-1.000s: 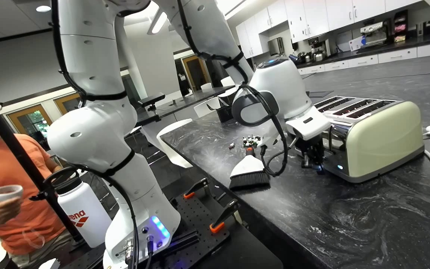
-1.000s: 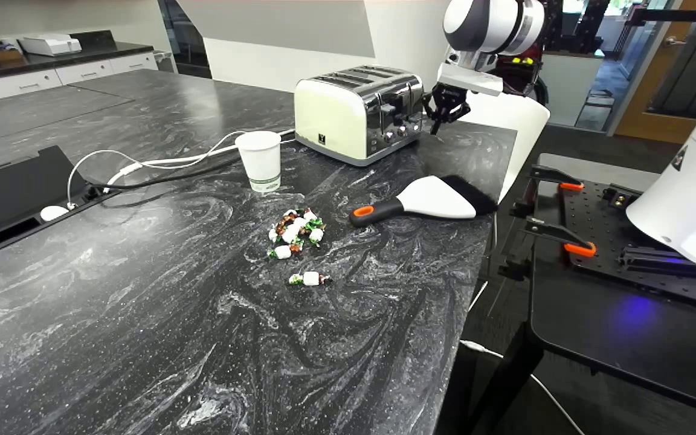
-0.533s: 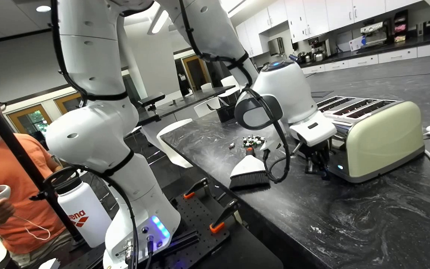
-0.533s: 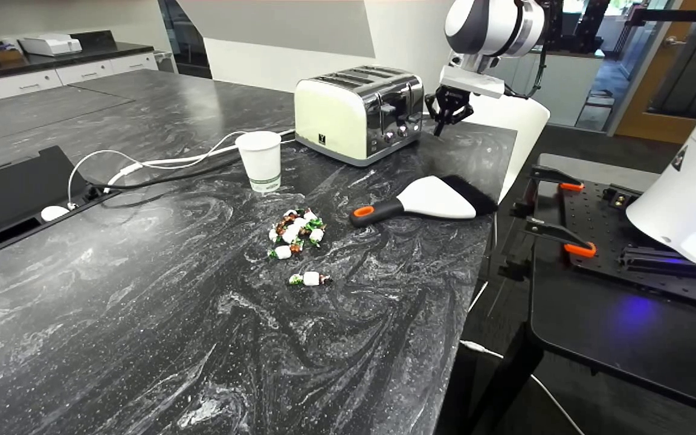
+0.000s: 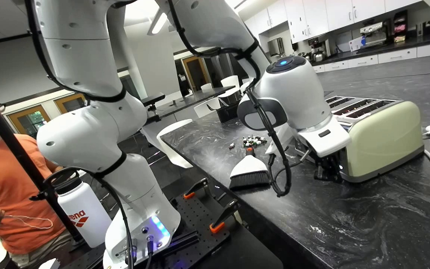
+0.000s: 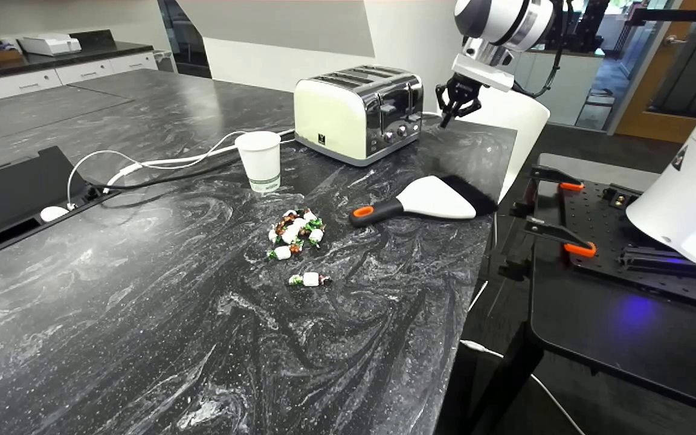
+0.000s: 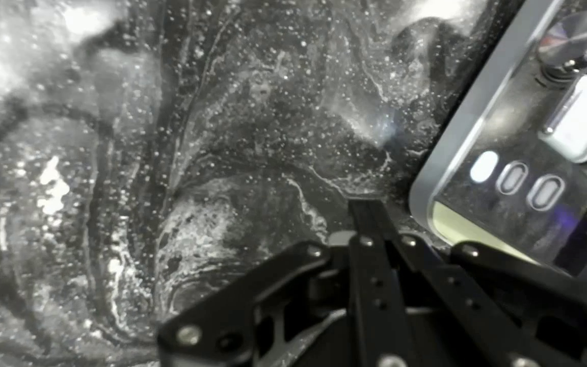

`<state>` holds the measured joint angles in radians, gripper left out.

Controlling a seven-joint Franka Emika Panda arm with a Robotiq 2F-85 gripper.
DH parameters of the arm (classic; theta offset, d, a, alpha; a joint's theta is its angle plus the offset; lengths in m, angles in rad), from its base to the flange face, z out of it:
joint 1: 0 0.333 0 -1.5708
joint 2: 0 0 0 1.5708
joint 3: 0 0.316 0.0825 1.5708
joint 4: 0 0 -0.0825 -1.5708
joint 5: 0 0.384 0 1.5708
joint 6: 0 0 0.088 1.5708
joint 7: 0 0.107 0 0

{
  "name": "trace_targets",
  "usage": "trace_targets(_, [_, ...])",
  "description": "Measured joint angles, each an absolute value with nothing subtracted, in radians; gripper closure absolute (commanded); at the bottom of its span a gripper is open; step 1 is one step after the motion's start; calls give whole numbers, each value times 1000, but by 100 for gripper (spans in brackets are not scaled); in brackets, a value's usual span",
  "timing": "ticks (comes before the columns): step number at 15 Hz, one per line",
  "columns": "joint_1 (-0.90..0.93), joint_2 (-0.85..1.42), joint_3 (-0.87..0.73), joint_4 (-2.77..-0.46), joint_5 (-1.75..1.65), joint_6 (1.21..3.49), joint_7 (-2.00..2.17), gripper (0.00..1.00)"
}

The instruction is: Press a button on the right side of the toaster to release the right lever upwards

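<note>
Cream toaster (image 6: 357, 115) on a swirling dark counter (image 6: 203, 362)

The counter's black surface is veined with cloudy grey, and white cabinets (image 5: 323, 16) run along the back. The toaster stands on it, rounded cream side meeting mirror-bright chrome. Nearby are a tapered paper cup (image 6: 259, 163) and a fan-headed brush (image 6: 432, 199). The black gripper (image 7: 366, 205) has its fingers together, near the chrome end but apart from it.

Toaster (image 7: 517, 135) partly beyond the wrist view's edge
</note>
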<state>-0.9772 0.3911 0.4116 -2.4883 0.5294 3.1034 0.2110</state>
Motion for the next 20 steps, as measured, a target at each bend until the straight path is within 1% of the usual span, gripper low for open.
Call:
trace_targets(2, [-1132,413,558,-2471,584,3100,118,100])
trace_targets(4, [-1250,442,653,-2468,594,3094,53,100])
trace_targets(9, [-1385,517,724,-2473,587,3087,-95,100])
trace_targets(16, [-1644,667,914,-2475,432,3087,-180,100])
trace_targets(20, [-1707,731,945,-2486,308,3081,-179,100])
